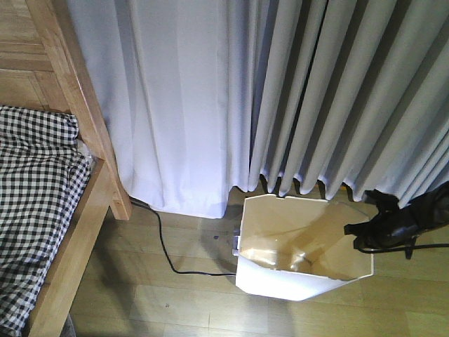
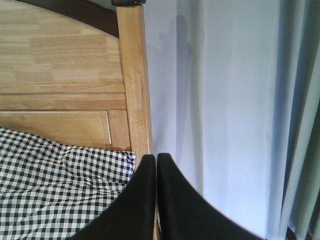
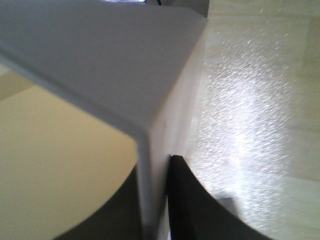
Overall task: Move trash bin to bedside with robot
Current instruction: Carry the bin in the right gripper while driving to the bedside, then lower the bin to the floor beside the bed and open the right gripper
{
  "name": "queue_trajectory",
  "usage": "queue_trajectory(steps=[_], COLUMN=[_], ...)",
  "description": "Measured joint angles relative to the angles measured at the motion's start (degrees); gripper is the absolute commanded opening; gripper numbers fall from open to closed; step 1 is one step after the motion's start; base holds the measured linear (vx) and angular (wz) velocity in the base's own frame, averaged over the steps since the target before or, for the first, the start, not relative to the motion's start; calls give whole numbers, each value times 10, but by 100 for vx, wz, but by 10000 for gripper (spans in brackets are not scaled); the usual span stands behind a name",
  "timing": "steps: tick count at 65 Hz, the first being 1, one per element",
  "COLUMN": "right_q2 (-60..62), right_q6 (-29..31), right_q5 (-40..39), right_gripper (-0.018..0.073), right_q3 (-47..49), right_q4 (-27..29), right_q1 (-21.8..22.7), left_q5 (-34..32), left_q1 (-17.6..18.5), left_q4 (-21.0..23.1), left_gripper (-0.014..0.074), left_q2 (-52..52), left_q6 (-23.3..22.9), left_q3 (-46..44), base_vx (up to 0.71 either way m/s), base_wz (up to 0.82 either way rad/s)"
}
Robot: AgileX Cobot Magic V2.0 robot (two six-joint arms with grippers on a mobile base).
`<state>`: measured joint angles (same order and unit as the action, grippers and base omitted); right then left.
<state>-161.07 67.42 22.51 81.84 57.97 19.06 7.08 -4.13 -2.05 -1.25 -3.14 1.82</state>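
Observation:
The white trash bin is held tilted over the wooden floor before the curtain, its cream inside showing. My right gripper is shut on the bin's right rim. In the right wrist view the white wall runs between the two black fingers, one inside the bin and one outside. The bedside, a light-brown bed frame with checked bedding, lies at the left, about a bin's width away. My left gripper is shut on nothing, held facing the bed's corner post.
Grey-white curtains hang behind the bin down to the floor. A black cable trails across the floor between bed frame and bin. Bare wooden floor lies between them.

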Motion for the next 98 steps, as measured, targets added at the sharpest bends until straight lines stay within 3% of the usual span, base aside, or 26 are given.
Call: queue_trajectory(steps=[20, 37, 45, 60, 71, 98], right_q2=[-132, -181, -192, -220, -232, -232], right_q6=[-176, -200, -210, -307, -366, -399], right_q5=[68, 93, 96, 124, 163, 170], right_gripper=[10, 30, 48, 92, 161, 465], right_q3=[158, 243, 279, 349, 389, 437], right_q4=[-148, -215, -249, -314, -337, -357], right_q1=[-1, -7, -34, -67, -67, -69], left_q5=[0, 0, 0, 0, 0, 0], left_q1=[0, 0, 0, 0, 0, 0], left_q4=[0, 0, 0, 0, 0, 0], left_gripper=[-6, -6, -6, -6, -6, -6], left_q2=[0, 0, 0, 0, 0, 0], left_q6=[0, 0, 0, 0, 0, 0], left_q3=[0, 0, 0, 0, 0, 0], base_vx=[0, 0, 0, 0, 0, 0], base_wz=[0, 0, 0, 0, 0, 0])
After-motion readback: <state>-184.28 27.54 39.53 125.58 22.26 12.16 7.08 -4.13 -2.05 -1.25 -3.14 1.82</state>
